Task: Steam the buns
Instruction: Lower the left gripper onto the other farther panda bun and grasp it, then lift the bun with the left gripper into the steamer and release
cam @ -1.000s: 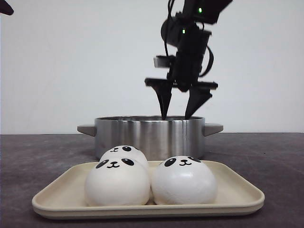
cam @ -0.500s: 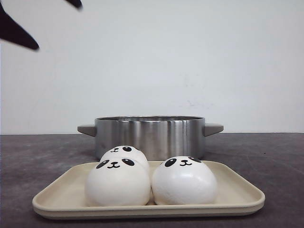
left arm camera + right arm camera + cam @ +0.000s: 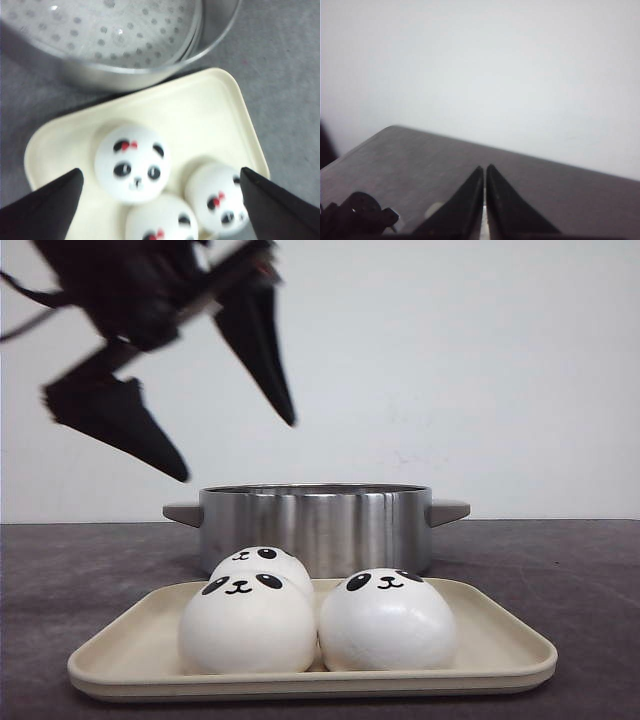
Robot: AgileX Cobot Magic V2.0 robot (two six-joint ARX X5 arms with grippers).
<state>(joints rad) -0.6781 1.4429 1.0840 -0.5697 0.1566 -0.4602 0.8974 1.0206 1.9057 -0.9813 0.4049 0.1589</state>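
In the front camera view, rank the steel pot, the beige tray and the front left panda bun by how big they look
1. The beige tray spans the most width.
2. The steel pot comes next, though it sits farther back, so its true size against the tray is unsure.
3. The front left panda bun is clearly smallest.

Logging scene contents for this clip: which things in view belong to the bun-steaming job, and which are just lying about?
Belongs to the job:
- three panda buns on the tray
- cream tray holding them
- steel steamer pot, perforated insert inside
- left gripper, jaws open above the tray

Lying about:
- nothing visible; only bare grey table
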